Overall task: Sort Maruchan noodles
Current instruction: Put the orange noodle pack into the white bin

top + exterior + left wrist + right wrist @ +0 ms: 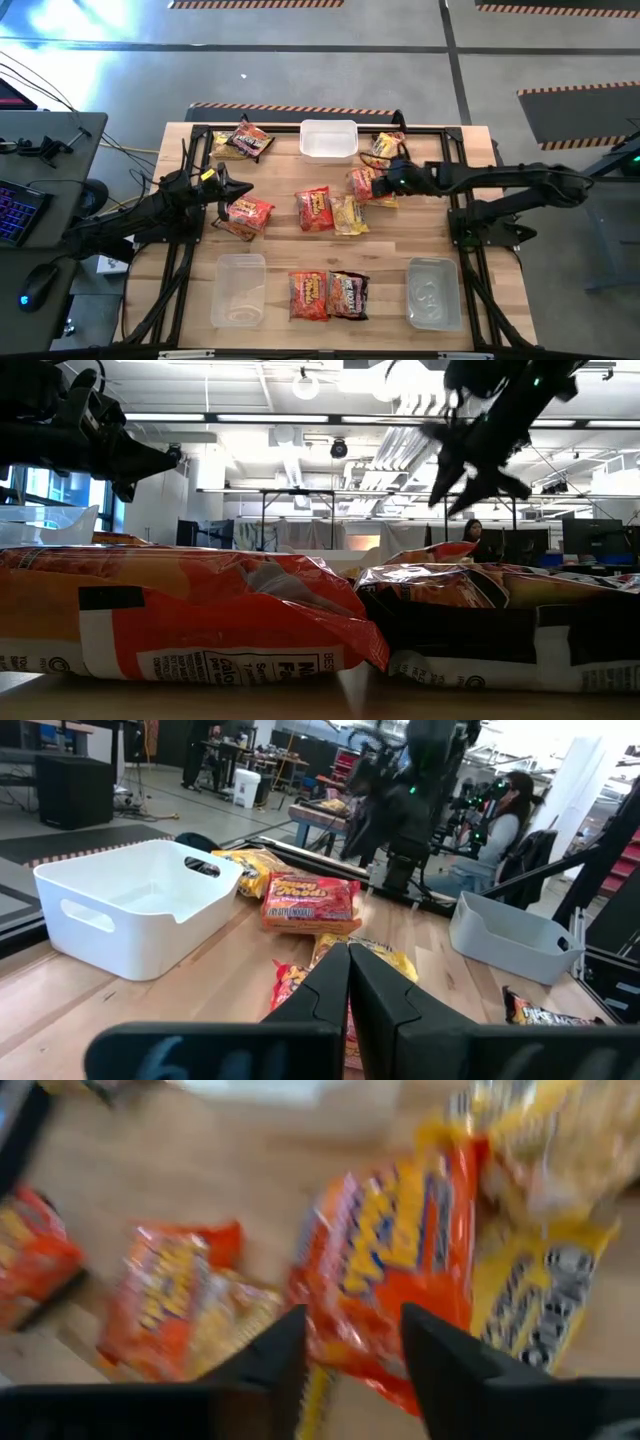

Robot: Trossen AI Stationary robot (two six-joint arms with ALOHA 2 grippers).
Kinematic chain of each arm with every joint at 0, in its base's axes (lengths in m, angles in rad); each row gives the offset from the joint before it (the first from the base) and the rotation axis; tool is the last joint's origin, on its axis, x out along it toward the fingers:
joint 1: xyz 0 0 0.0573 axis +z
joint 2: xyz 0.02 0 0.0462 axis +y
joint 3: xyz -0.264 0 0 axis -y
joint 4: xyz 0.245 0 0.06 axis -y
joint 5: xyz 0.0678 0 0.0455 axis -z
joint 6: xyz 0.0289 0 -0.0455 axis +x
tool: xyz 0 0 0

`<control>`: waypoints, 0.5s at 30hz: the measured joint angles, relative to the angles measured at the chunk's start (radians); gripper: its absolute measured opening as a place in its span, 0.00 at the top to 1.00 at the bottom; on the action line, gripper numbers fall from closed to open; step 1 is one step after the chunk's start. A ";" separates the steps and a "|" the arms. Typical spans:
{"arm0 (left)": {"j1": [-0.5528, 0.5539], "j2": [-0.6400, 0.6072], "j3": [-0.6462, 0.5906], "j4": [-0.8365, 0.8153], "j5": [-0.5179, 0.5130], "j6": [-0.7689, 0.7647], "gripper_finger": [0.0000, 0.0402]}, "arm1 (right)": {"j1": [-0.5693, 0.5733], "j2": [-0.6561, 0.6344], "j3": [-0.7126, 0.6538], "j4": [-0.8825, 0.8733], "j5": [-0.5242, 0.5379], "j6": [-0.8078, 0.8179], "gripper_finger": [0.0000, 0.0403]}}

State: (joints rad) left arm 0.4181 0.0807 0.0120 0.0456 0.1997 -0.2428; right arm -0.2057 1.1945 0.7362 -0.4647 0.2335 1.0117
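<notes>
Wooden table (400, 250): my right gripper (350, 1342) hangs open above a red-orange packet (400, 1260) overlapping a yellow packet (545, 1295) near the far-right corner. Risk: pinching both. Left gripper (348, 982) closed, empty, left edge.

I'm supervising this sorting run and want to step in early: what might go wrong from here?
The right claw, open, hangs over a red-orange packet that overlaps a yellow packet; closing there may pinch or drag both. In the middle, another red-orange packet touches a yellow one, so lifting either may shift the other. The left claw, shut, sits above a packet near the table's left side; a nudge might slide it toward the edge.
</notes>
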 joint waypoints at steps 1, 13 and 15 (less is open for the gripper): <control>0.000 0.000 0.000 0.000 0.000 0.000 0.99 | -0.018 0.015 -0.006 -0.005 -0.027 -0.009 0.52; 0.000 0.000 0.000 0.000 0.000 0.000 0.99 | -0.260 0.070 -0.015 0.005 -0.298 -0.127 0.27; 0.000 0.000 0.000 0.000 0.000 0.000 0.99 | -0.276 0.099 -0.015 0.024 -0.344 -0.130 0.27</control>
State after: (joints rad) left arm 0.4181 0.0805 0.0120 0.0452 0.1997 -0.2424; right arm -0.4818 1.2932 0.7216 -0.4409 -0.1102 0.8814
